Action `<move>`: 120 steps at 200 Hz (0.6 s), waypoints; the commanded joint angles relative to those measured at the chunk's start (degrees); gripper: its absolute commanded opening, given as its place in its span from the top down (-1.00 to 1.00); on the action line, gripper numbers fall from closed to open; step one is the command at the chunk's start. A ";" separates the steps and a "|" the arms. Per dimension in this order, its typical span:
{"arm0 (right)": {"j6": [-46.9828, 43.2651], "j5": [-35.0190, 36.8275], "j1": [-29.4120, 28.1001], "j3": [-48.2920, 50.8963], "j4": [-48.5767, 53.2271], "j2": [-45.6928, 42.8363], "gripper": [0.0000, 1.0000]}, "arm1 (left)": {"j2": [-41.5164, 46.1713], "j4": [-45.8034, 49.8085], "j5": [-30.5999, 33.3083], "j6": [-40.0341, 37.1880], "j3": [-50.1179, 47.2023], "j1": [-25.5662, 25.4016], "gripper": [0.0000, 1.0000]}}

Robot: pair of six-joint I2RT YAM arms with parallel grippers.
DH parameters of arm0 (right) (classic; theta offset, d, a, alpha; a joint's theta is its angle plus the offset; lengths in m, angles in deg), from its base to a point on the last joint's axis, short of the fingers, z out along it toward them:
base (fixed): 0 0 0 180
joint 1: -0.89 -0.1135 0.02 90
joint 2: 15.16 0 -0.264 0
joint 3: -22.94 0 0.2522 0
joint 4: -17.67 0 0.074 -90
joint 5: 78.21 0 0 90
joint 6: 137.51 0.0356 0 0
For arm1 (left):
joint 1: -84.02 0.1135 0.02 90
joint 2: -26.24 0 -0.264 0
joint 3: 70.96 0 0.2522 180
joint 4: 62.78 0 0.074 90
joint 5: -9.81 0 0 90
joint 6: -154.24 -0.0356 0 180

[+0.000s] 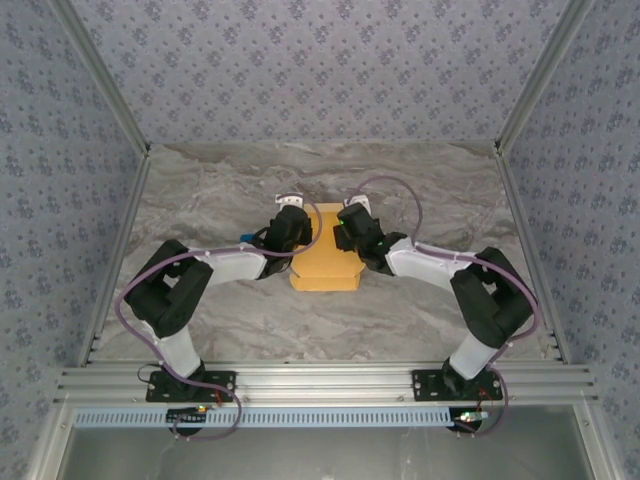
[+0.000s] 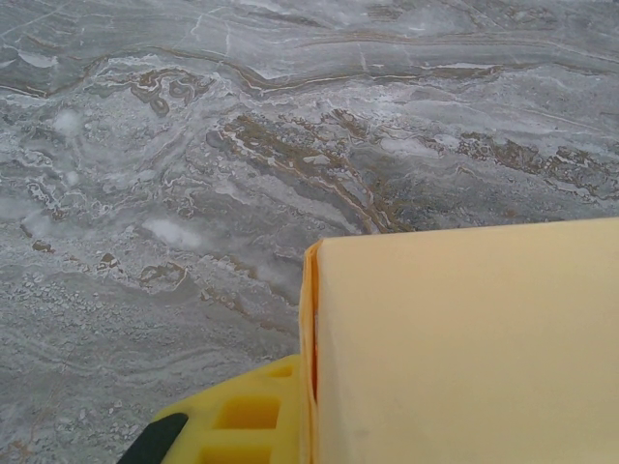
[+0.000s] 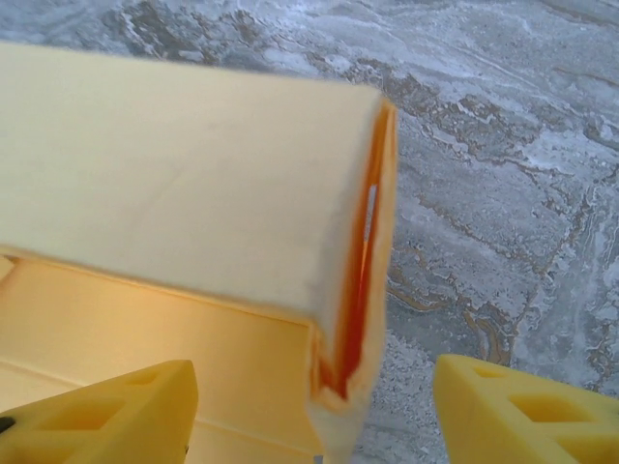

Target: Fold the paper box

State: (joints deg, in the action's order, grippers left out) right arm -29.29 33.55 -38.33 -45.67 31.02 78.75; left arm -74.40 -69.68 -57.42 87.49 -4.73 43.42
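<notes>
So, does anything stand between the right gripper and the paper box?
No, nothing visible does. The right gripper stands open with the folded edge of the paper box directly between its fingers; beside it lies bare table.

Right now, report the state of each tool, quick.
Left tool: shut, pinching the paper box by its side wall.
Right tool: open, its fingers either side of the box's folded edge, gripping nothing.

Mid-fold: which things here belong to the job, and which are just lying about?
Job: paper box; left gripper; right gripper.
Lying about: small blue object beside the left arm.
</notes>
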 commanded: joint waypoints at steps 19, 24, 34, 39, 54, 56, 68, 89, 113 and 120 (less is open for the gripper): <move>-3.17 -5.60 0.64 3.18 1.64 -9.65 -0.41 | -0.09 1.92 0.93 -0.37 1.86 0.34 1.00; -3.52 -6.74 0.76 3.48 2.20 -11.03 -0.42 | 0.12 2.52 0.76 -0.48 1.93 0.42 1.00; -3.98 -8.30 0.91 3.83 3.58 -13.68 -0.42 | 0.56 3.82 0.35 -0.86 2.01 0.50 1.00; -4.42 -8.94 1.04 4.00 4.33 -15.06 -0.42 | 0.77 4.88 -0.12 -1.11 2.24 0.61 1.00; -6.05 -10.68 1.58 4.05 6.16 -18.81 -0.42 | 1.56 9.25 -1.99 -2.26 3.60 0.92 1.00; -6.19 -10.68 1.71 3.98 6.48 -19.19 -0.42 | 1.69 9.90 -2.23 -2.42 3.71 0.93 1.00; -7.09 -10.68 2.52 3.54 8.40 -21.33 -0.42 | 2.42 14.02 -4.12 -3.84 4.74 1.26 1.00; -8.37 -11.53 5.12 3.31 9.87 -23.66 -0.43 | 3.45 23.32 -8.48 -6.06 7.71 2.43 1.00; -7.50 -15.79 9.13 3.73 9.52 -23.99 -0.43 | 4.80 34.04 -13.02 -8.54 11.04 3.98 1.00; -7.20 -17.84 10.02 4.22 8.65 -23.86 -0.43 | 4.93 37.41 -14.74 -9.50 12.41 4.61 1.00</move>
State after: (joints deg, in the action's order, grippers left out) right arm -36.00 21.42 -30.99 -42.00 38.06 55.12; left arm -73.14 -46.32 -65.86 82.00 3.16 46.33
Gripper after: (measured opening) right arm 0.715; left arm 0.088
